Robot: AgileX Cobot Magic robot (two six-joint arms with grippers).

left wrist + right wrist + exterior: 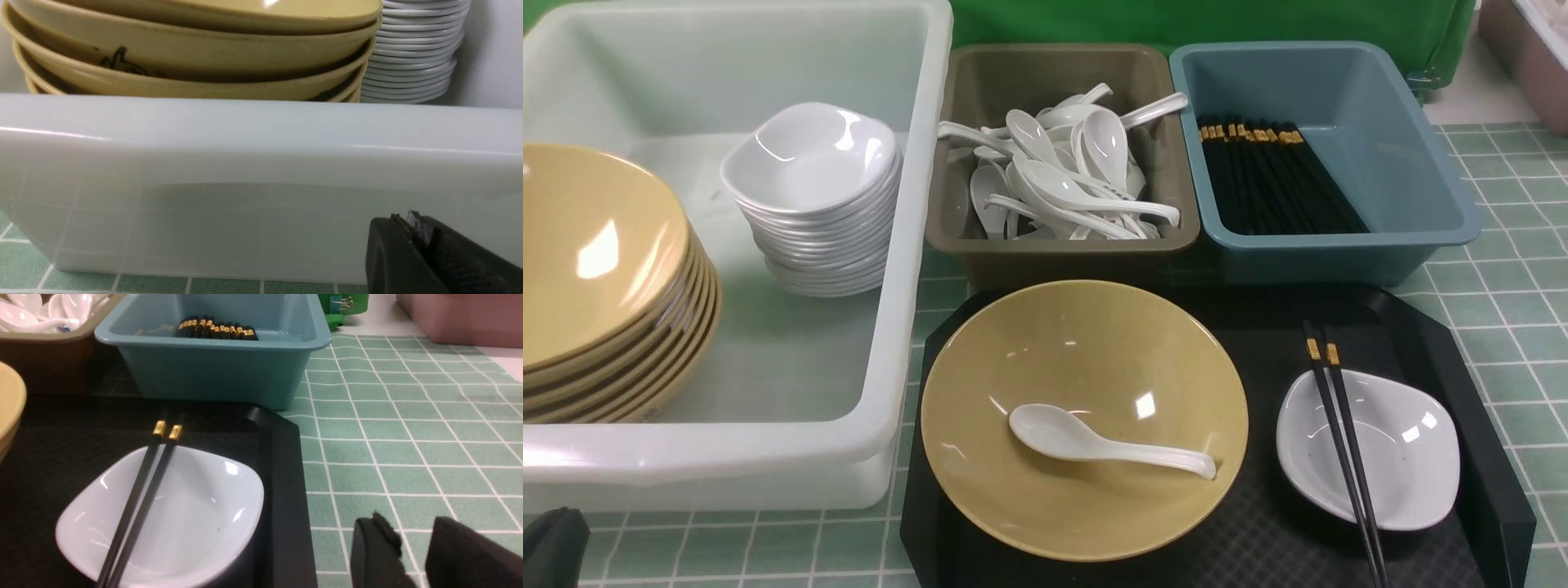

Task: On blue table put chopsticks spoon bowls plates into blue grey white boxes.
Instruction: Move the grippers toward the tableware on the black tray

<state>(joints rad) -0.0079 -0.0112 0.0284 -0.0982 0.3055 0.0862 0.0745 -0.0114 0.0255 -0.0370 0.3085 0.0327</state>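
On a black tray (1437, 343) sits a yellow bowl (1094, 359) with a white spoon (1107, 441) lying in it. Beside it, a small white plate (1396, 457) carries a pair of black chopsticks (1339, 433) across it. Behind stand the white box (915, 204), the grey box (1062, 241) full of spoons and the blue box (1421, 163) holding chopsticks. My left gripper (408, 220) is shut and empty, low in front of the white box's wall (245, 163). My right gripper (408, 522) is open and empty over the tiled cloth, right of the tray (282, 477) and the plate (196, 514).
Inside the white box are a stack of yellow bowls (596, 278) and a stack of white plates (817, 196). A pink container (1531, 57) stands at the back right. Green checked cloth (1503, 310) covers the table right of the tray.
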